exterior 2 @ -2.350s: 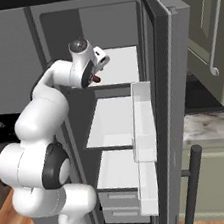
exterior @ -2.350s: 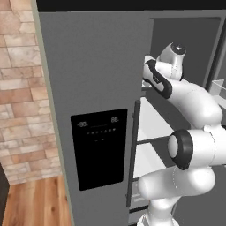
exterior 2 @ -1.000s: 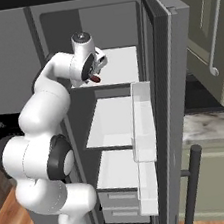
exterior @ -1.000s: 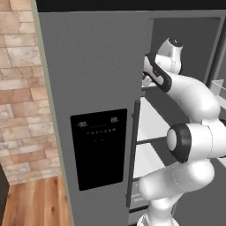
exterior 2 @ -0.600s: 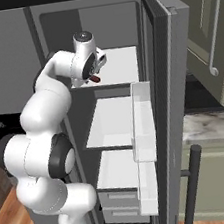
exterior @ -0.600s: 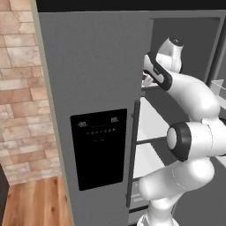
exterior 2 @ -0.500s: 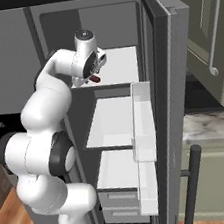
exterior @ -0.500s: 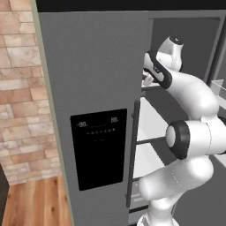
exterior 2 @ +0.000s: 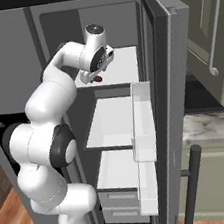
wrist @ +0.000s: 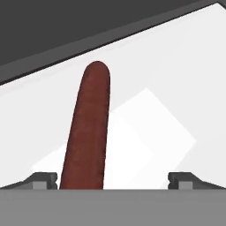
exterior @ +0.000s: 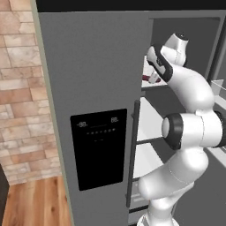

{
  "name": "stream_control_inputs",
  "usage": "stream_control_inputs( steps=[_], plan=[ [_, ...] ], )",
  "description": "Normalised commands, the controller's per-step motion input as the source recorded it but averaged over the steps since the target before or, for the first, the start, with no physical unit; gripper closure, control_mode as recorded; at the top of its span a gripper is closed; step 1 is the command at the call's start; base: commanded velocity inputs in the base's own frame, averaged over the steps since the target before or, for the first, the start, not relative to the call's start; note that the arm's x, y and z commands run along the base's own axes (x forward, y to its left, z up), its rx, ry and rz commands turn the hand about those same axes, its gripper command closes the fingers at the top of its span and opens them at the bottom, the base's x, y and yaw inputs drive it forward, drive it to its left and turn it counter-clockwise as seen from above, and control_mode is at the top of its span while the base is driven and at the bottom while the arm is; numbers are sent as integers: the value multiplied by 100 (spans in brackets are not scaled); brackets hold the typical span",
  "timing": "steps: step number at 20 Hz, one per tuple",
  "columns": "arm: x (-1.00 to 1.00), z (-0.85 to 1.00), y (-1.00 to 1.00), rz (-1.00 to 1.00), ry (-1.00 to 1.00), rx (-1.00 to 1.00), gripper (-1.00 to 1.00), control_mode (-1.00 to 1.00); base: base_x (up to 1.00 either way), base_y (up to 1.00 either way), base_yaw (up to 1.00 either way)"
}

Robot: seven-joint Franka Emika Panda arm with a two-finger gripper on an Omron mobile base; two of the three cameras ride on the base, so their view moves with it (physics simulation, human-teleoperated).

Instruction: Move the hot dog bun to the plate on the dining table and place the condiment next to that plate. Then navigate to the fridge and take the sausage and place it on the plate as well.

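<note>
The fridge (exterior 2: 169, 75) stands open; the arm reaches onto its top white shelf (exterior 2: 123, 67); the claw (wrist: 112, 180) is spread wide, gripping nothing; the sausage (wrist: 87, 128) lies on that shelf by the left fingertip (wrist: 44, 180), pointing to twelve o'clock.

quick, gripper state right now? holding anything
Gripper: open, fingertips wide apart, holding nothing. The sausage lies on the fridge's top shelf, close to one fingertip.
</note>
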Motion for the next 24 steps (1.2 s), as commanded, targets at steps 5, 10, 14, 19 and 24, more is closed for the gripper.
stream_control_inputs(
  steps=[5,10,14,19,24],
  plan=[
    [6,-20,-2,0,1,0,-100,-100,0,0,0],
    [7,-34,2,0,11,-3,-100,-100,0,0,0],
    [17,-42,7,1,19,-6,-100,-100,0,0,0],
    [5,-49,1,9,9,-5,-100,-100,0,0,0],
    [-1,-56,6,13,0,-6,100,-100,0,0,0]
  ],
)
